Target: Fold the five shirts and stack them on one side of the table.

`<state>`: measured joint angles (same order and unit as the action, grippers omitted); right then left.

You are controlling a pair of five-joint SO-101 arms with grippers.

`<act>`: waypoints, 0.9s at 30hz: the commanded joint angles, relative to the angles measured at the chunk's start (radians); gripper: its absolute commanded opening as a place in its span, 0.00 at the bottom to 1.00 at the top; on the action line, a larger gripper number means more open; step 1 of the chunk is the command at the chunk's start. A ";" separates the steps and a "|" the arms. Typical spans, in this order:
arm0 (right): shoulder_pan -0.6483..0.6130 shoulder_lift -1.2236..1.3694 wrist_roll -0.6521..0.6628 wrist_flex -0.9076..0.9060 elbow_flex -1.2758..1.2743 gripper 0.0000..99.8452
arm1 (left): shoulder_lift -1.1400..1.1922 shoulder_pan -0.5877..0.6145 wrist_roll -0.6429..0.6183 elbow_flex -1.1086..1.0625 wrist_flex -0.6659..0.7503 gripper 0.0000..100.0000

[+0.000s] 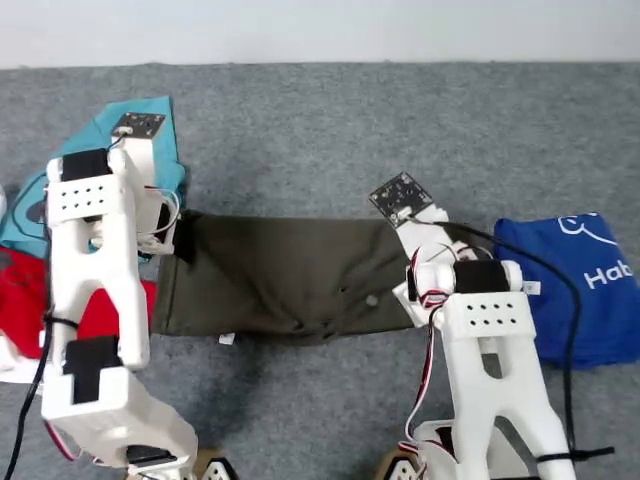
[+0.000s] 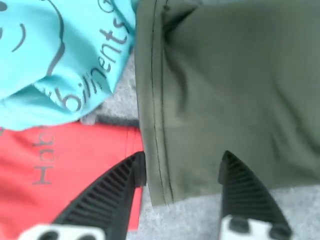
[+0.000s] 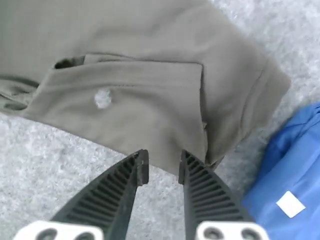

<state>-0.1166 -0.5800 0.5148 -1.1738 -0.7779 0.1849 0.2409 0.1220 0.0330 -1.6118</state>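
Left claw (image 2: 182,161) spread, straddling olive shirt (image 2: 225,75) edge

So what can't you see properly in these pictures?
Red shirt: high view, mostly under the left arm.
Blue shirt: high view, cut off by the right edge.
Olive shirt: high view, right end behind the right arm.
White cloth: high view, cut by left edge, unidentifiable.

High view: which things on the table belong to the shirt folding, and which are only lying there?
Belong to the job:
olive shirt
teal shirt
red shirt
blue shirt

Only lying there:
grey table cover
white cloth at the table's edge, perhaps a fifth shirt; cannot tell
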 commanded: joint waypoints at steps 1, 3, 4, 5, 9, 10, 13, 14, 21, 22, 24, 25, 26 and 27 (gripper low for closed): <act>-0.001 -0.031 -0.011 0.015 -0.017 0.11 | 0.038 0.006 -0.012 0.002 0.060 0.24; -0.001 -0.031 -0.011 0.024 -0.034 0.11 | 0.071 0.006 -0.012 0.002 0.083 0.24; -0.001 -0.031 -0.011 0.024 -0.034 0.11 | 0.087 0.005 -0.012 0.002 0.092 0.24; -0.001 -0.031 -0.011 0.024 -0.034 0.11 | 0.103 0.002 -0.012 0.002 0.100 0.24; 0.001 -0.030 -0.011 0.024 -0.035 0.11 | 0.167 0.020 -0.012 0.002 0.127 0.24; 0.001 -0.028 -0.011 0.024 -0.035 0.11 | 0.184 0.031 -0.012 0.002 0.135 0.24; 0.001 -0.027 -0.011 0.024 -0.035 0.11 | 0.229 0.064 -0.012 0.004 0.157 0.24; 0.001 -0.024 -0.011 0.024 -0.037 0.11 | 0.242 0.069 -0.012 0.005 0.158 0.24; 0.001 -0.022 -0.011 0.024 -0.037 0.11 | 0.311 0.066 -0.012 0.005 0.189 0.24; 0.001 -0.022 -0.011 0.024 -0.037 0.11 | 0.321 0.066 -0.012 0.005 0.196 0.24; 0.001 -0.022 -0.011 0.024 -0.037 0.11 | 0.342 0.061 -0.012 0.005 0.203 0.24; 0.001 -0.022 -0.011 0.024 -0.037 0.11 | 0.354 0.057 -0.014 0.005 0.209 0.24; 0.001 -0.022 -0.011 0.024 -0.037 0.11 | 0.368 0.054 -0.014 0.005 0.210 0.24; 0.001 -0.022 -0.011 0.024 -0.037 0.11 | 0.384 0.051 -0.014 0.005 0.213 0.24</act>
<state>-0.1166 -0.5815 0.5148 -1.1646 -0.8178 0.5470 0.3038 0.1174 0.0345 -1.4124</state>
